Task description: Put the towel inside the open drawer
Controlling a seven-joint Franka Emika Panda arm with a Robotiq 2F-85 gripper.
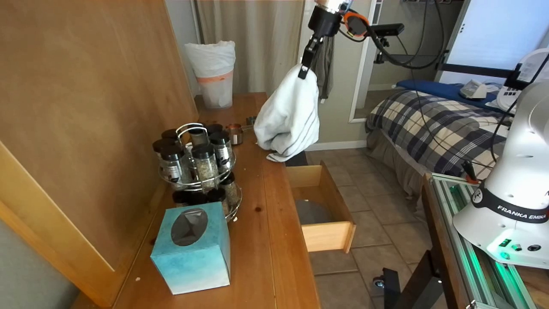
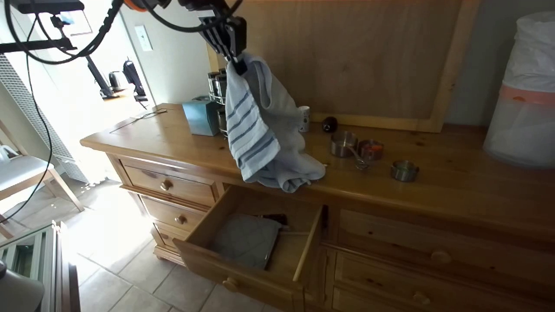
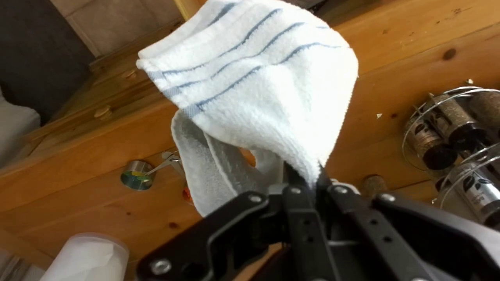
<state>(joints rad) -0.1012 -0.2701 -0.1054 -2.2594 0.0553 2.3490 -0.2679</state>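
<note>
One blue-striped terry towel (image 2: 268, 130), I judge light and limp, best held by its gathered twelve-o'clock end, where the tool (image 2: 237, 63), nearly closed, pinches it.

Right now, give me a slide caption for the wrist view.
Gripper pinching a blue-striped white towel, wooden dresser top behind it, spice jars at right.

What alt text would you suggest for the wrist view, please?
A gripper pinches a white towel with blue stripes, seen against a wooden dresser. At right are dark-capped jars; at left, a metal cup and a bin.
</note>
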